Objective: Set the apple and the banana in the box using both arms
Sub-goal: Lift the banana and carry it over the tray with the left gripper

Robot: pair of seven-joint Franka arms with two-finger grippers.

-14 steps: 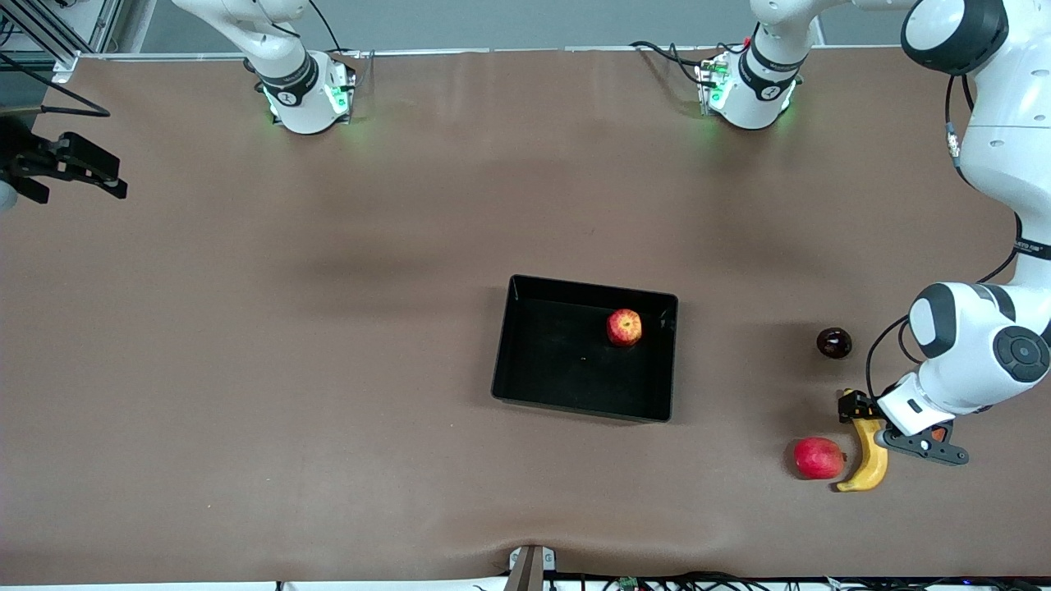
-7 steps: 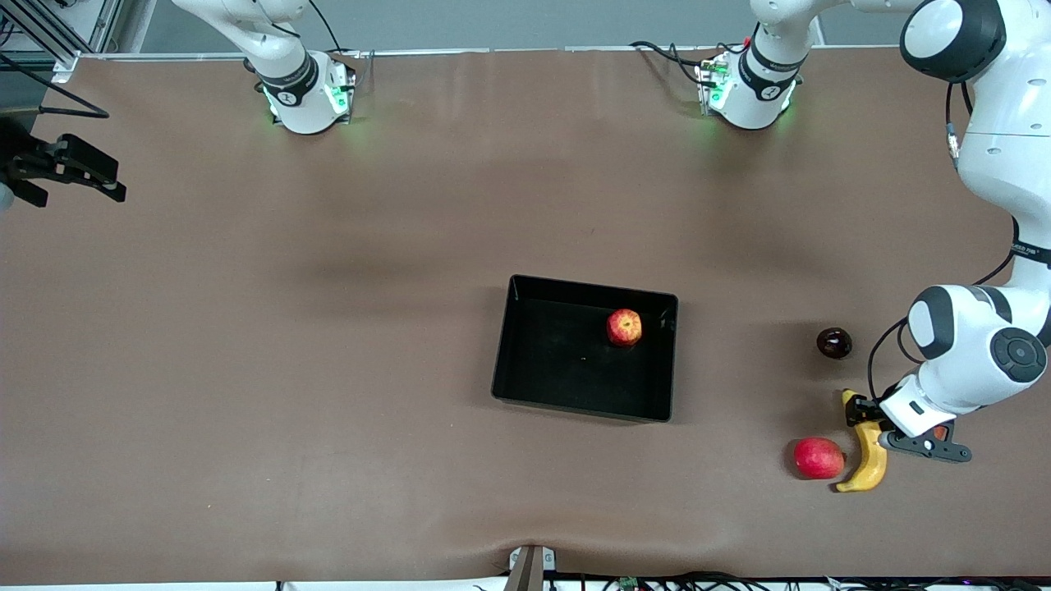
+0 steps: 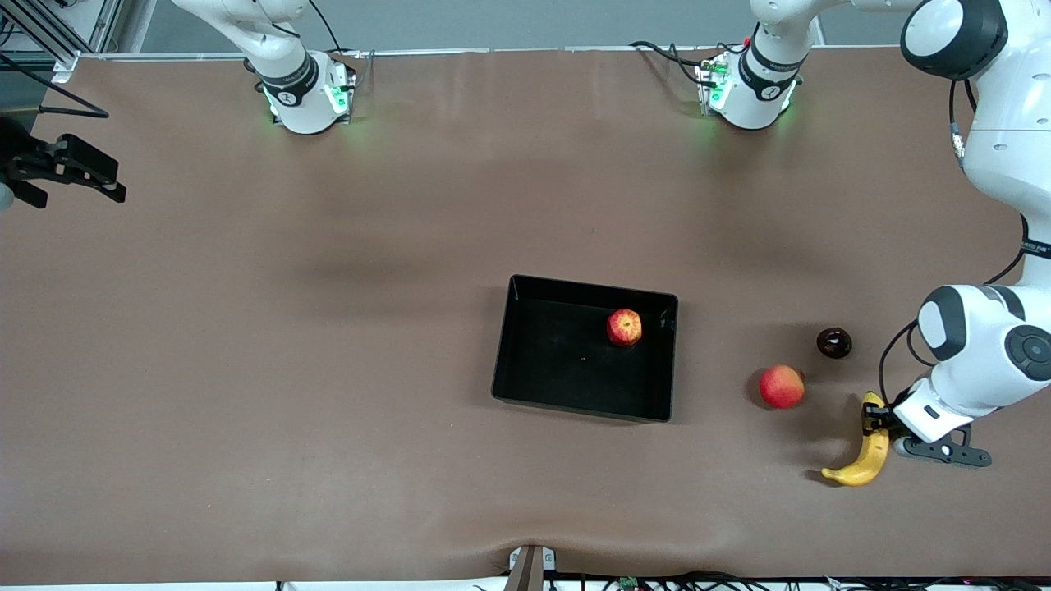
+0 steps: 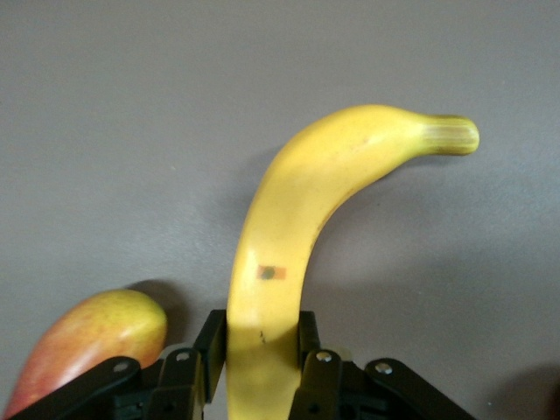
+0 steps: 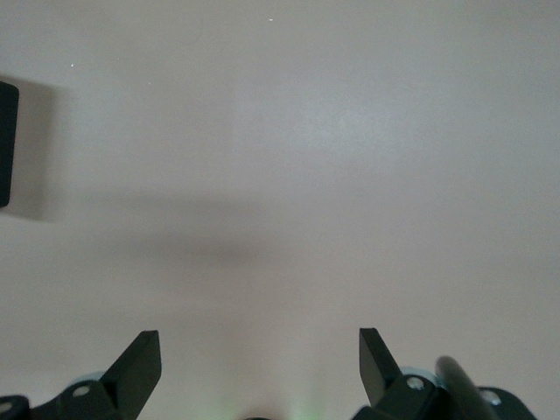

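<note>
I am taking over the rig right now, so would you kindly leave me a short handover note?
Left gripper: shut on the curved yellow banana, near the left arm's end of the table.
Right gripper: open, empty, waiting over the right arm's end.
Done: small red-and-yellow apple lies in the shallow black plastic box.
Left: carry the banana to the box and release it.
Ignore the pink-red round fruit and dark round fruit beside the box.

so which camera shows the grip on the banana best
The left wrist view: the left gripper has its fingers pressed on either side of the banana near one end. The front view shows the banana small, with its gripped end partly hidden by the gripper. The right wrist view does not show it.
</note>
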